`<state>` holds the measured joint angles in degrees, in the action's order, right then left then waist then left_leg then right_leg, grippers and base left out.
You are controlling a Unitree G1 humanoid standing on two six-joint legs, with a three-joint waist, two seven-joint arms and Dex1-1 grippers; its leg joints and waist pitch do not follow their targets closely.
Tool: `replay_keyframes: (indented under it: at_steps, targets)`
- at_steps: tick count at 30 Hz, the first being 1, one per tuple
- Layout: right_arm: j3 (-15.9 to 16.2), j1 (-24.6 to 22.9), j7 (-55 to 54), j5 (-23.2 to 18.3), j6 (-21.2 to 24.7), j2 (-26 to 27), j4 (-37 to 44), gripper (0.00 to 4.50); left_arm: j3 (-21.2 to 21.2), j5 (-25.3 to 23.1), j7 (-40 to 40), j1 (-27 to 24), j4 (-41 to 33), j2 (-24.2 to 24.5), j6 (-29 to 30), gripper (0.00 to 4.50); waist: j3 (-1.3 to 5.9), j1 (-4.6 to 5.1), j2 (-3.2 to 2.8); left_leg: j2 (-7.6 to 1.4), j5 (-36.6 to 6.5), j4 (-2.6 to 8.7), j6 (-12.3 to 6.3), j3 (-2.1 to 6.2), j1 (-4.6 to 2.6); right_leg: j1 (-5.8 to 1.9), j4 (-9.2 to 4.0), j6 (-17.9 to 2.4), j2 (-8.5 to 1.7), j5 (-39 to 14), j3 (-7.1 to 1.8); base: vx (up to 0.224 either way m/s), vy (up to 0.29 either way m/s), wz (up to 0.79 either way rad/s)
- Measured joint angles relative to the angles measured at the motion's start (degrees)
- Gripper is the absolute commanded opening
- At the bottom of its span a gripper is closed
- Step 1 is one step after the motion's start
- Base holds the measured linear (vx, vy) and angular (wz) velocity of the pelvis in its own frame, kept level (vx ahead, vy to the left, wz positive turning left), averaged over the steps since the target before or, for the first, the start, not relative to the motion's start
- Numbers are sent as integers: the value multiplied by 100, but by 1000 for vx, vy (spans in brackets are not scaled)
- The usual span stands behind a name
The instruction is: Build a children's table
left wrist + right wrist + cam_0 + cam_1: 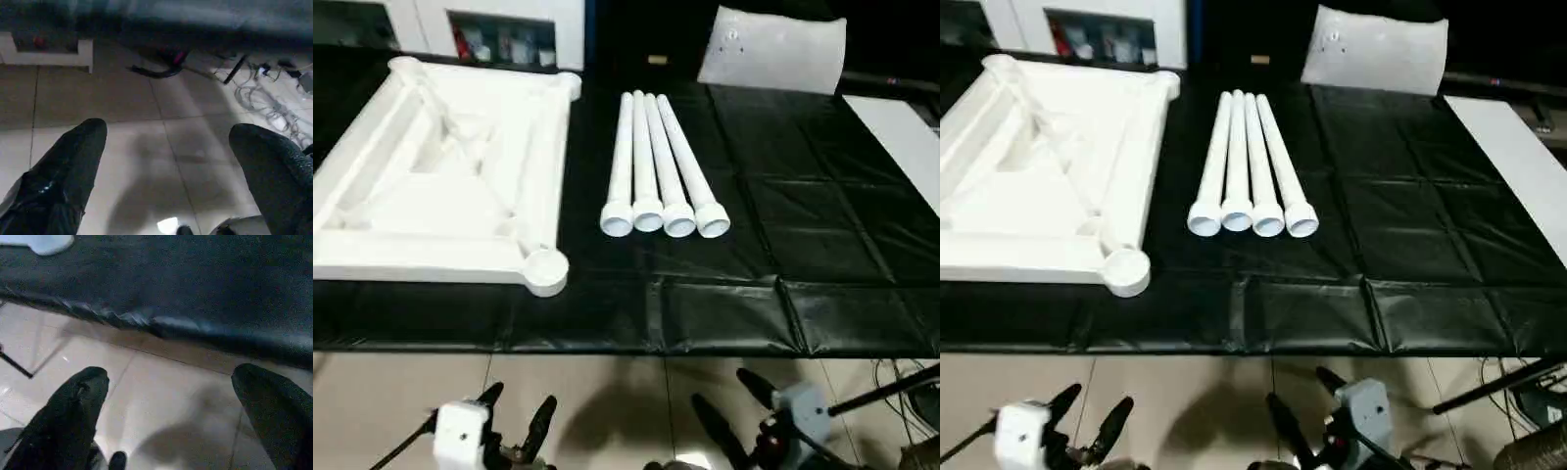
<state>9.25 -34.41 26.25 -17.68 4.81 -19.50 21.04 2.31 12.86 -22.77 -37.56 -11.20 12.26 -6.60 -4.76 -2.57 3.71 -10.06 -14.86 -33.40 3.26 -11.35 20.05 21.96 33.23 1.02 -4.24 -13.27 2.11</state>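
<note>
The children's table lies in parts on a black mat. Its white square top [372,250] rests upside down at the left, ribs up, with a round corner socket [546,268] near the mat's front edge. Several long white legs [648,162] lie side by side at the mat's middle, their wide ends toward me. My left gripper [521,399] hangs open over the tiled floor in front of the mat, below the top's near corner. My right gripper [722,387] is open too, over the floor below the legs. Neither holds anything.
A white cushion-like bag [773,49] sits at the mat's far right. A white cabinet [499,29] with dark openings stands behind the top. A white board [901,137] lies at the right edge. Cables [274,98] trail on the floor [161,396].
</note>
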Motion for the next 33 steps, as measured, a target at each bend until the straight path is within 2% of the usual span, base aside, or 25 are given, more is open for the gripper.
replay_keyframes:
  at_steps: [2,4,7,9,14,17,20,23,26,29,31,33]
  targets:
    - [-9,-193,-5,-78,213,-149,632,450,26,65,-3,-355,-671,72,84,446,-4,3,3,-6,-6,13,8,0,-4,-1,-4,6,8,-10,1,0,0,0]
    - [-67,-182,-32,-146,430,-165,1039,450,37,102,-6,-522,-1131,111,181,446,-7,8,6,-6,-8,18,12,0,-6,-1,-3,8,11,-13,1,0,0,0]
    - [-292,305,-269,-233,749,-154,1430,450,86,104,51,-397,-1868,229,477,446,-13,26,17,-6,-7,8,16,0,-14,-7,4,8,10,-9,-1,0,0,0]
    - [-457,731,-452,-275,896,-151,1536,450,66,125,184,-83,-2273,253,718,446,-2,44,35,-6,-4,-17,18,2,-19,-9,33,6,9,-7,-2,0,0,0]
    - [-544,1810,-900,-264,1293,88,1538,450,-76,248,514,840,-2788,295,1394,446,19,79,55,-5,19,-56,39,7,-58,-9,112,-5,9,-1,-12,0,0,0]
    - [-538,2317,-1201,-123,1646,233,1540,450,-545,718,736,1456,-3217,668,2075,446,39,82,51,-7,36,-81,63,11,-98,-9,183,-19,14,-10,-19,0,0,0]
    - [-485,2753,-1467,-72,1967,418,1517,450,-847,970,1072,2284,-3298,629,2566,446,83,86,-19,-8,56,-93,73,19,-99,-16,211,-27,18,-3,-27,0,0,0]
    - [-451,3076,-1823,81,2103,647,1201,450,-850,853,1475,3051,-2965,279,3000,446,106,79,-46,-7,66,-119,81,20,-99,-16,254,-30,18,0,-38,0,0,0]
    - [-428,3234,-2127,605,2135,611,788,450,-731,598,1653,3360,-2550,190,3274,446,123,79,-71,-7,81,-131,89,22,-96,-11,272,-32,19,6,-42,0,0,0]
    - [-437,3411,-2375,897,2096,681,531,450,-596,368,1763,3732,-2206,237,3381,446,127,88,-104,-11,91,-138,96,30,-94,-6,283,-41,31,12,-44,0,0,0]
    - [-457,3732,-2496,808,2389,888,468,450,-582,369,1886,4019,-2049,248,3501,446,138,107,-126,-17,96,-145,105,31,-92,0,287,-49,46,21,-59,0,0,0]
    - [-456,3958,-2501,563,2713,1012,470,450,-559,372,1963,4164,-2003,232,3593,446,156,85,-146,-12,86,-150,64,32,-91,-1,286,-53,49,22,-85,0,0,0]
